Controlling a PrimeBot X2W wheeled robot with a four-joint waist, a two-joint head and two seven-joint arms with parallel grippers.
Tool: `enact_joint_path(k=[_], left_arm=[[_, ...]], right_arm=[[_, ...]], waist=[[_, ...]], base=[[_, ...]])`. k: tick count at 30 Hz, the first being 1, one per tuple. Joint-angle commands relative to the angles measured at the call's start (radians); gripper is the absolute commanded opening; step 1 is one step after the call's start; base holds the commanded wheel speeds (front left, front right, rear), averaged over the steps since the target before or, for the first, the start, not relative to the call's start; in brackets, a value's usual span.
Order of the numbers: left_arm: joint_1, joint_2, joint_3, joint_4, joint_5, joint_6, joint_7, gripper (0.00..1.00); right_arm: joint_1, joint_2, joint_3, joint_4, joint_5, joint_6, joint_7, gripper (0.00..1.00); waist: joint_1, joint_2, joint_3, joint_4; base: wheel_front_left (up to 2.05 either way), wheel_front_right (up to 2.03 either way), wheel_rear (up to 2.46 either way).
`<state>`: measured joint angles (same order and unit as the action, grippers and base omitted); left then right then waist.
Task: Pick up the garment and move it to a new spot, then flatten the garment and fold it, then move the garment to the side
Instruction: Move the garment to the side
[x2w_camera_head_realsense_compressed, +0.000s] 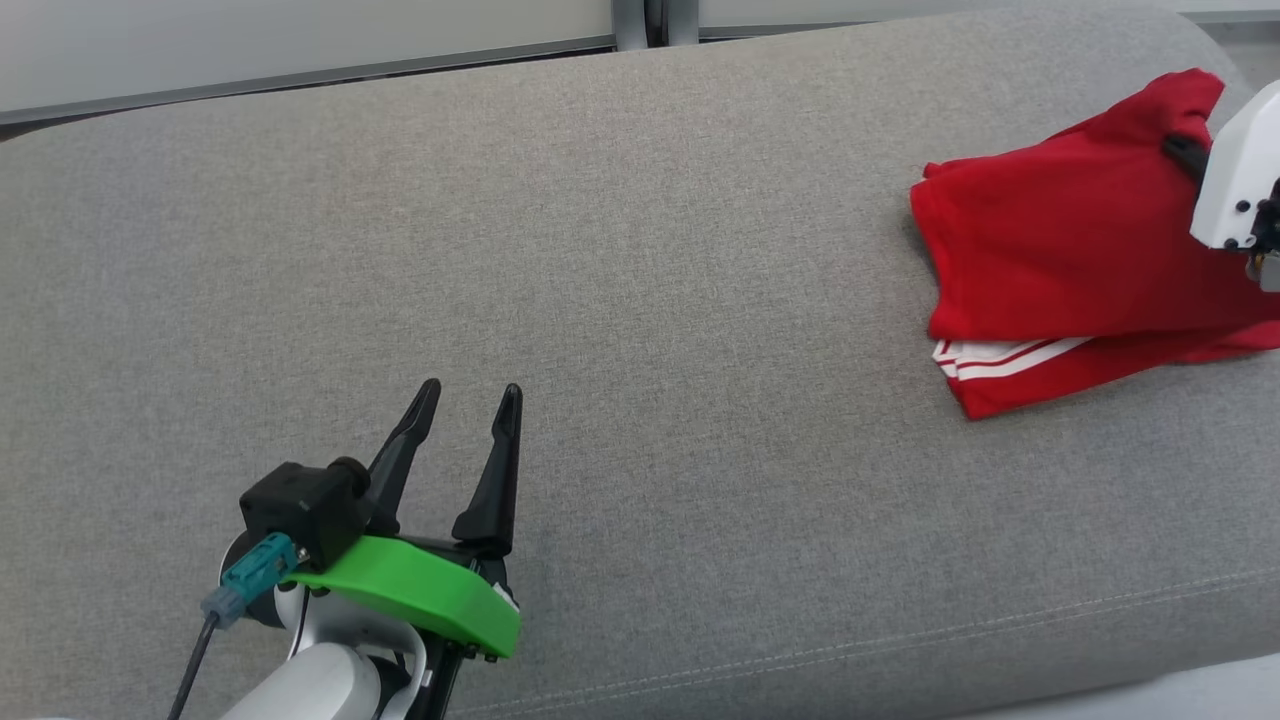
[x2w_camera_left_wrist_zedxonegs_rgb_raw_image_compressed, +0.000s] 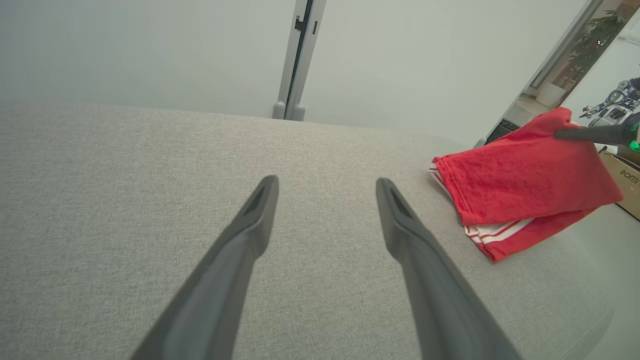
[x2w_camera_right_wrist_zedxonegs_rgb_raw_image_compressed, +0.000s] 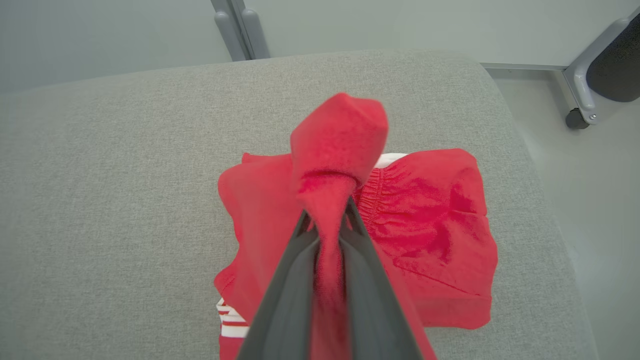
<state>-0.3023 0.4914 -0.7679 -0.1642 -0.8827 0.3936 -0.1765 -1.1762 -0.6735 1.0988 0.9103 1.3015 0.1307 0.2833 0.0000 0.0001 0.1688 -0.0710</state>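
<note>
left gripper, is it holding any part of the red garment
No, the left gripper stands open over the bare grey cushion, apart from the red garment.

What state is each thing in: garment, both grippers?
Garment: folded, mostly lying on the cushion, one part pinched and raised.
Left gripper: open, empty, over bare cushion, apart from the garment.
Right gripper: shut on the garment's raised part.
</note>
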Motion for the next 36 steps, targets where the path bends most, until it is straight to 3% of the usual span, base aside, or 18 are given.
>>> enact_joint_path(k=[1, 25, 36], left_arm=[[-0.018, 0.009, 0.0, -0.007, 0.009, 0.005, 0.003, 1.0], [-0.068, 0.105, 0.051, -0.092, 0.045, 0.059, 0.042, 1.0], [-0.085, 0.13, 0.046, -0.129, 0.058, 0.079, 0.072, 1.0]], right_arm=[[-0.017, -0.007, 0.002, 0.008, -0.015, 0.0, 0.002, 0.0], [-0.13, -0.048, -0.023, 0.211, -0.142, 0.0, -0.098, 0.0], [-0.107, -0.022, 0.007, 0.309, -0.206, 0.0, -0.176, 0.0]], waist=[[0.0, -0.0001, 0.006, -0.003], [0.0, -0.0001, 0.147, 0.013], [0.0, -0.0001, 0.19, 0.029]], base=[[0.0, 0.0, 0.0], [0.0, 0.0, 0.0], [0.0, 0.0, 0.0]])
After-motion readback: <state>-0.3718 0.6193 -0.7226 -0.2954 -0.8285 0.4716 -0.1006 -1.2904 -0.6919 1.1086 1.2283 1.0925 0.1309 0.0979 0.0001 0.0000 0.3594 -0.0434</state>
